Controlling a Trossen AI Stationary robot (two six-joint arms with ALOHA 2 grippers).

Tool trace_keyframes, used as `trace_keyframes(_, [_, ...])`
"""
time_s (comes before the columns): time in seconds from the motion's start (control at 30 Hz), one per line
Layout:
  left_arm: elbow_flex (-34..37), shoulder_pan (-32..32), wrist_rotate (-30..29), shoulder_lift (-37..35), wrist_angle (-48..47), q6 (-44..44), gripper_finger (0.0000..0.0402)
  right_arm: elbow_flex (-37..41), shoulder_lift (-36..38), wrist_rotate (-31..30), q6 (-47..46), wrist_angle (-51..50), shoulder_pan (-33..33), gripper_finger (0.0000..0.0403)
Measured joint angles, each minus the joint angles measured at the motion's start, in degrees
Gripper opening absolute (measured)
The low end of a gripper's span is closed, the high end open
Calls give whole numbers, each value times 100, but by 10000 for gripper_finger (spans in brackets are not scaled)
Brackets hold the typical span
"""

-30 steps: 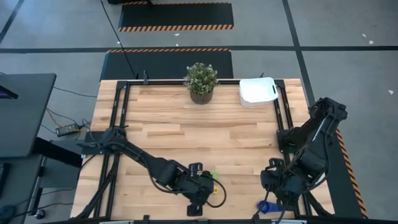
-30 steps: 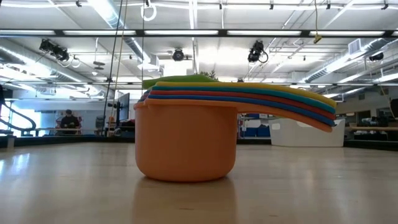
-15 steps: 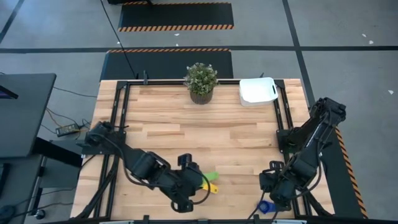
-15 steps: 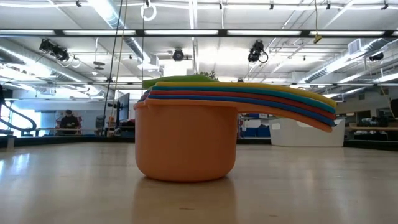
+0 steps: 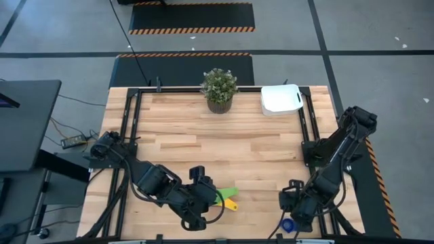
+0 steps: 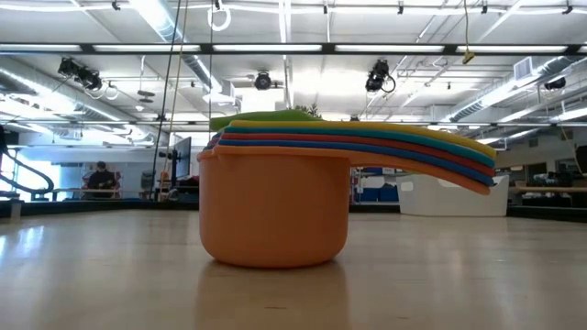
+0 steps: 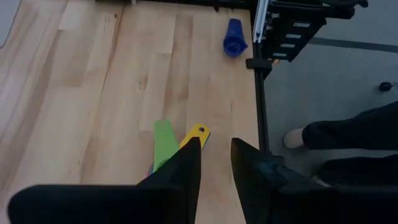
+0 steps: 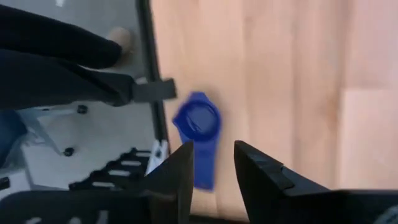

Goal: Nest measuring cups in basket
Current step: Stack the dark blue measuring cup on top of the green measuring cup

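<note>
- We see the left claw (image 5: 203,203) high over the near part of the worktop (image 5: 203,142), its fingers (image 7: 186,168) spread a little with nothing between them
- Just beyond its tips lie the green handle (image 7: 164,142) and the yellow handle (image 7: 195,133) of the stacked measuring cups (image 5: 227,198), fanned out on the wood
- From the low view the stack (image 6: 275,197) sits upright, an orange cup (image 6: 273,215) outermost, with the other handles layered above its own
- We find the right claw (image 5: 293,210) at the near right corner, fingers (image 8: 180,171) parted and empty
- A dark blue cup (image 8: 198,124) lies on the wood just ahead of it, by the worktop's edge, also seen from the left wrist (image 7: 234,38)
- The basket (image 5: 281,99) stands well away at the far right, beside a potted plant (image 5: 219,89)
</note>
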State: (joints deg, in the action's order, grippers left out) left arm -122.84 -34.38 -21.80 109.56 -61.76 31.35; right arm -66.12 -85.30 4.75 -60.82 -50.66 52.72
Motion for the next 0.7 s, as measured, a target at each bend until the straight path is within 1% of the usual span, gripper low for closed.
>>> trace_keyframes(0.13, [0, 1, 1, 4, 7, 4, 95, 568, 0, 39, 301, 996, 19, 123])
trace_keyframes(0.37, [-1, 1, 1, 4, -45, 83, 95, 1314, -2, -22, 102, 1485, 19, 122])
trace_keyframes(0.57, [-1, 1, -1, 7, -89, 103, 95, 1933, -2, 21, -65, 2547, 19, 122])
trace_keyframes(0.7, [-1, 6, -1, 7, -124, 101, 95, 2209, -2, 109, -117, 2939, 19, 122])
